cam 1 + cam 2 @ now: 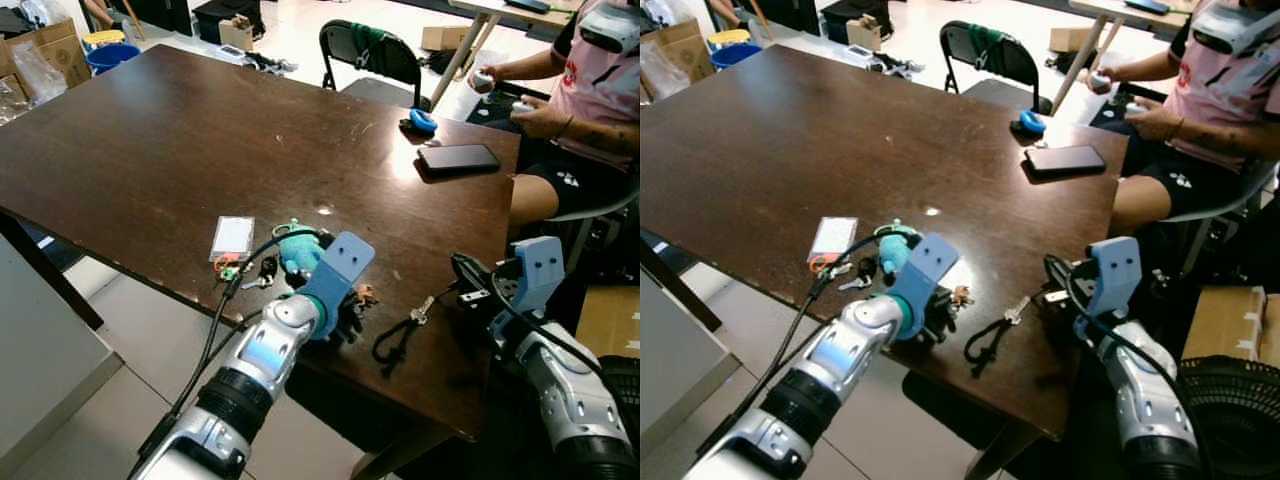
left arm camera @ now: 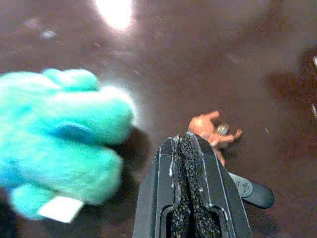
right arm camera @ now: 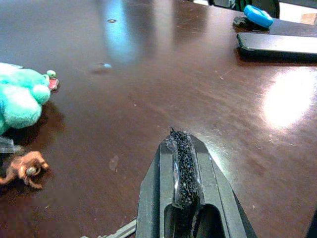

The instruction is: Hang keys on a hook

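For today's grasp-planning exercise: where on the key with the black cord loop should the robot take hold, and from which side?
Grip the black cord loop, not the flat key. The key lies flush on the table, while the cord probably gives the fingers more to pinch. Coming from above with the right gripper looks best, since it sits nearest; its fingers are shut and must open first.

Teal plush keychain (image 2: pixel 59 144) blurred and cut off at the edge of my left wrist view, its right edge hidden behind my left arm (image 1: pixel 290 330) from the head camera, small keys (image 1: pixel 262 270) beside it too tiny to distinguish, seated person (image 1: pixel 590 90) cropped at frame's edge.
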### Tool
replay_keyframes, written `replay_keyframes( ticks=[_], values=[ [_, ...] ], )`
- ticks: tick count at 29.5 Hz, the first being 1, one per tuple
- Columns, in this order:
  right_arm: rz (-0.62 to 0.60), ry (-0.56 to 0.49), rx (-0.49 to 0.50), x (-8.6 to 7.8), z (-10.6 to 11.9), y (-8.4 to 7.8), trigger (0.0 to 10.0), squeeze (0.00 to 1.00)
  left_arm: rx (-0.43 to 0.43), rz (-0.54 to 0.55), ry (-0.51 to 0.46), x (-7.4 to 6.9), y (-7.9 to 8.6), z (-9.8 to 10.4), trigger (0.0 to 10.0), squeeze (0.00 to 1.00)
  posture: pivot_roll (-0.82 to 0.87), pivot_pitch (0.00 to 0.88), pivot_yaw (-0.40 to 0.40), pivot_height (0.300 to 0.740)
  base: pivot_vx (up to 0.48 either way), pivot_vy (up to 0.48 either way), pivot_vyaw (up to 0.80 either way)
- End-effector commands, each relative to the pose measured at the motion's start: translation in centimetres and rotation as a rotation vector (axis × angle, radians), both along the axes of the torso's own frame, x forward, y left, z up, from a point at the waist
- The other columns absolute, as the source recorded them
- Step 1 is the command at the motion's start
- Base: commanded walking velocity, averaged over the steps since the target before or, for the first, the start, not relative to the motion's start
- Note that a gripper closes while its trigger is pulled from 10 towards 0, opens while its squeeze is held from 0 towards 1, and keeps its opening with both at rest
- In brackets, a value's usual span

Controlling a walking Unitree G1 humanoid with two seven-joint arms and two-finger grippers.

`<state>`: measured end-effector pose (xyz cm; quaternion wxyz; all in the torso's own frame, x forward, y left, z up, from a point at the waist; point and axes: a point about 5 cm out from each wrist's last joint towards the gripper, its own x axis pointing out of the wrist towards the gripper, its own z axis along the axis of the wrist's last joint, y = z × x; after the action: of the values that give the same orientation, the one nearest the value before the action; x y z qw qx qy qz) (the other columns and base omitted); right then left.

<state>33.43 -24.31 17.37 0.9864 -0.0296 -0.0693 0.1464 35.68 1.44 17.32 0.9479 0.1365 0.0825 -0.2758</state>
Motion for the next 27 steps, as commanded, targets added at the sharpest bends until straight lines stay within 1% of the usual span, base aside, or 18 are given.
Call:
replay_keyframes(
  ticks=[1, 2, 3, 5, 6, 8, 9, 11, 12, 13, 14, 15, 16, 17, 24, 25, 26, 27],
  values=[
    [0.004, 0.025, -0.001, 0.0, -0.7, 0.1, 10.0, 0.0, -0.043, -0.004, -0.105, -0.3, 0.2, 1.7, 10.0, 0.0, 0.03, 0.177, 0.083, 0.74, 0.0, 0.0, 0.0],
    [0.004, 0.025, -0.001, 0.0, -0.7, 0.1, 10.0, 0.0, -0.043, -0.004, -0.105, -0.3, 0.2, 1.7, 10.0, 0.0, 0.03, 0.177, 0.083, 0.74, 0.0, 0.0, 0.0],
    [0.006, 0.025, 0.001, 0.0, -0.7, 0.2, 10.0, 0.0, -0.063, -0.008, -0.177, -0.5, 0.4, 2.9, 10.0, 0.0, 0.03, 0.176, 0.083, 0.74, 0.0, 0.0, 0.0],
    [0.006, 0.025, 0.001, 0.0, -0.7, 0.2, 10.0, 0.0, -0.063, -0.008, -0.177, -0.5, 0.4, 2.9, 10.0, 0.0, 0.03, 0.176, 0.083, 0.74, 0.0, 0.0, 0.0],
    [0.009, 0.022, 0.002, 0.0, -0.6, 0.4, 10.0, 0.0, -0.091, -0.006, -0.246, -0.8, 0.7, 4.3, 10.0, 0.0, 0.03, 0.176, 0.084, 0.74, 0.0, 0.0, 0.0],
    [0.022, 0.005, 0.016, -0.2, -0.4, 1.0, 10.0, 0.0, -0.205, 0.023, -0.335, -1.6, 1.8, 6.4, 10.0, 0.0, 0.03, 0.169, 0.086, 0.74, 0.0, 0.0, 0.0],
    [0.027, -0.002, 0.022, -0.2, -0.3, 1.2, 10.0, 0.0, -0.247, 0.037, -0.358, -2.0, 2.2, 7.0, 10.0, 0.0, 0.03, 0.169, 0.086, 0.74, 0.0, 0.0, 0.0],
    [0.027, -0.002, 0.022, -0.2, -0.3, 1.2, 10.0, 0.0, -0.247, 0.037, -0.358, -2.0, 2.2, 7.0, 10.0, 0.0, 0.03, 0.169, 0.086, 0.74, 0.0, 0.0, 0.0],
    [0.044, -0.015, 0.032, -0.3, -0.1, 1.9, 10.0, 0.0, -0.274, 0.06, -0.386, -2.7, 3.1, 7.3, 10.0, 0.0, 0.04, 0.166, 0.086, 0.74, 0.0, 0.0, 0.0],
    [0.062, -0.025, 0.045, -0.4, 0.0, 2.6, 10.0, 0.0, -0.274, 0.081, -0.399, -3.2, 3.9, 7.0, 10.0, 0.0, 0.04, 0.163, 0.086, 0.74, 0.0, 0.0, 0.0],
    [0.062, -0.025, 0.045, -0.4, 0.0, 2.6, 10.0, 0.0, -0.274, 0.081, -0.399, -3.2, 3.9, 7.0, 10.0, 0.0, 0.04, 0.163, 0.086, 0.74, 0.0, 0.0, 0.0],
    [0.075, -0.029, 0.055, -0.4, 0.0, 3.3, 10.0, 0.0, -0.188, 0.102, -0.379, -3.4, 4.4, 5.9, 10.0, 0.0, 0.05, 0.161, 0.086, 0.74, 0.0, 0.0, 0.0],
    [0.075, -0.029, 0.055, -0.4, 0.0, 3.3, 10.0, 0.0, -0.188, 0.102, -0.379, -3.4, 4.4, 5.9, 10.0, 0.0, 0.05, 0.161, 0.086, 0.74, 0.0, 0.0, 0.0],
    [0.085, -0.031, 0.061, -0.3, -0.1, 3.7, 10.0, 0.0, -0.129, 0.12, -0.419, -3.7, 4.8, 5.5, 10.0, 0.0, 0.05, 0.159, 0.086, 0.74, 0.0, 0.0, 0.0],
    [0.096, -0.027, 0.064, -0.1, -0.2, 4.2, 10.0, 0.0, -0.088, 0.108, -0.427, -3.8, 4.4, 5.2, 10.0, 0.0, 0.06, 0.154, 0.084, 0.74, 0.0, 0.0, 0.0],
    [0.098, -0.026, 0.065, -0.1, -0.3, 4.2, 10.0, 0.0, -0.12, 0.106, -0.408, -3.9, 4.1, 5.2, 10.0, 0.0, 0.05, 0.155, 0.084, 0.74, 0.0, 0.0, 0.0],
    [0.093, -0.021, 0.065, 0.1, -0.4, 4.1, 10.0, 0.0, -0.086, 0.109, -0.345, -3.5, 3.6, 4.0, 10.0, 0.0, 0.05, 0.155, 0.082, 0.74, 0.0, 0.0, 0.0],
    [0.093, -0.021, 0.065, 0.1, -0.4, 4.1, 10.0, 0.0, -0.086, 0.109, -0.345, -3.5, 3.6, 4.0, 10.0, 0.0, 0.05, 0.155, 0.082, 0.74, 0.0, 0.0, 0.0]
  ],
)
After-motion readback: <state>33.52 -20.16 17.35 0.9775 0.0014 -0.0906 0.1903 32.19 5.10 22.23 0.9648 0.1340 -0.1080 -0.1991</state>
